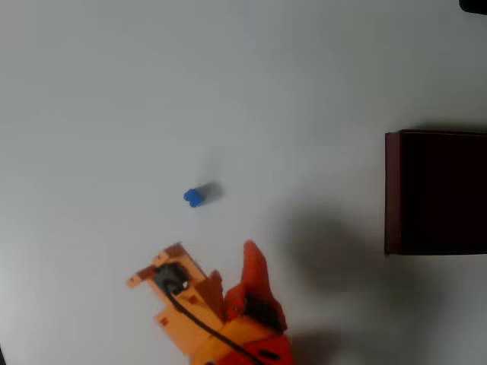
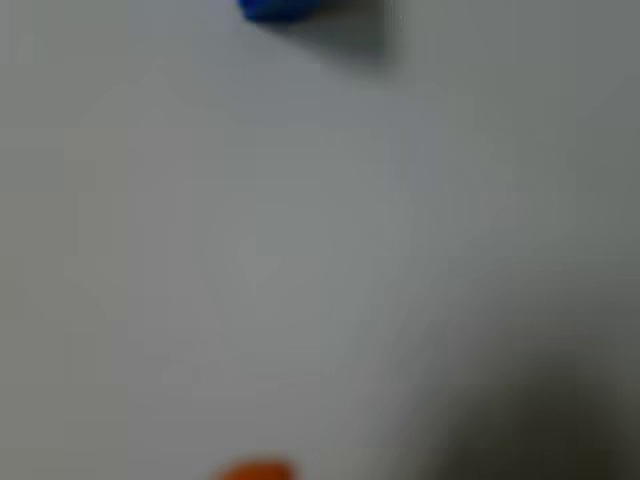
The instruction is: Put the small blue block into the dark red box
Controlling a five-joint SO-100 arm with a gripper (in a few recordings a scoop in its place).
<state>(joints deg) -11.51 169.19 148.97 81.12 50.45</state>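
The small blue block (image 1: 194, 197) lies alone on the white table, left of centre in the overhead view. My orange gripper (image 1: 213, 248) hovers just below it in the picture, open, its two fingers spread wide and pointing toward the block with nothing between them. A gap of bare table separates the fingertips from the block. The dark red box (image 1: 392, 194) stands at the right edge, far from both, its interior nearly black. In the blurred wrist view the blue block (image 2: 278, 8) sits at the top edge and an orange fingertip (image 2: 255, 470) peeks in at the bottom.
The white table (image 1: 152, 91) stretches bare around the block and between the gripper and the box. The arm's soft shadow falls on the table left of the box. A dark object (image 1: 473, 5) touches the top right corner.
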